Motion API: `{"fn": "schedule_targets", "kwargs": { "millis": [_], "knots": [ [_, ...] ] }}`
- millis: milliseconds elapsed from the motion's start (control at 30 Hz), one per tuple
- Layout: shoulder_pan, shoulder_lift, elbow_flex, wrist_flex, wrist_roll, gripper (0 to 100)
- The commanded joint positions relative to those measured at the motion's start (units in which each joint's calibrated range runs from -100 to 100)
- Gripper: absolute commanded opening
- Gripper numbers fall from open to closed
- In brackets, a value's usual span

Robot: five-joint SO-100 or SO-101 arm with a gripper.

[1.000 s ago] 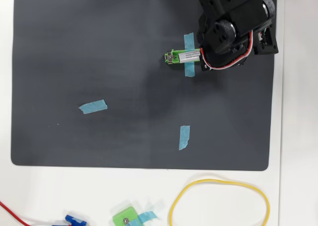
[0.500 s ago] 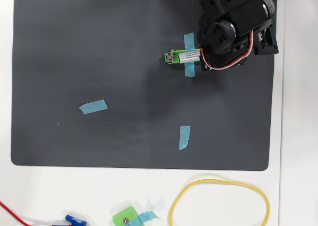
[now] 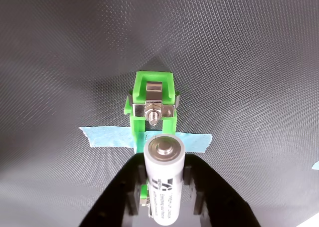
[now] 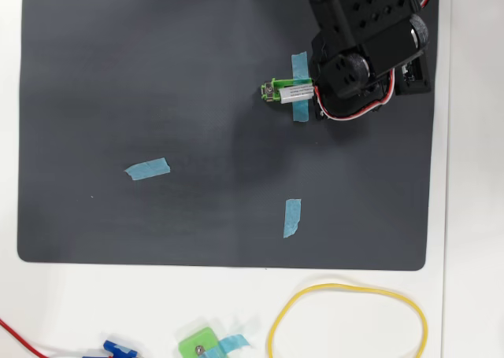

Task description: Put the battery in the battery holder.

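End effector pinching the battery, fingers tight on both sides. Battery sits lengthwise over the battery holder, near end raised above the screw contact. Holder is taped to the dark mat, near the surface's upper right corner in the overhead view.

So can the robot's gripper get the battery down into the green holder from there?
Probably yes. The gripper holds the battery over the battery holder, a little off to one side and slightly askew, and nothing sits in the holder's slot. The far end still looks raised.
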Motion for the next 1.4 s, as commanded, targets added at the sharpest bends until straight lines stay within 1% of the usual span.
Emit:
{"fn": "schedule_targets", "kwargs": {
  "millis": [0,700,833,967,1367],
  "knots": [
    [0.94,-0.29,-0.86,-0.65,-0.27,0],
    [0.94,-0.12,-0.42,0.31,-0.27,0],
    [0.94,4.40,-1.12,-0.48,-0.27,0],
    [0.94,4.82,-1.21,-0.57,-0.32,0],
    [-2.28,4.65,-1.21,-0.74,-0.27,0]
  ]
}}
